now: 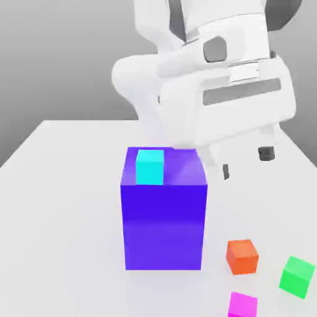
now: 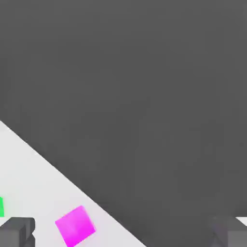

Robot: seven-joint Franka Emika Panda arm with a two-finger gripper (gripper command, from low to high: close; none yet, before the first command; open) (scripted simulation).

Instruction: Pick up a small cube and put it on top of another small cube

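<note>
The small magenta cube (image 1: 243, 305) (image 2: 75, 225) lies on the white table at the front, on the exterior view's right. Close by, further to that side, sits the small green cube (image 1: 296, 276) (image 2: 1, 206), apart from it. My gripper (image 1: 246, 162) (image 2: 123, 234) hangs open well above the table, behind both cubes and to the right of the big block. Its two dark fingertips (image 1: 265, 153) stand wide apart with nothing between them.
A big blue-purple block (image 1: 164, 213) stands mid-table with a small cyan cube (image 1: 149, 166) on its top. A small orange cube (image 1: 242, 256) rests on the table (image 1: 62, 204) just behind the magenta one. The table's edge (image 2: 72, 181) runs near the magenta cube.
</note>
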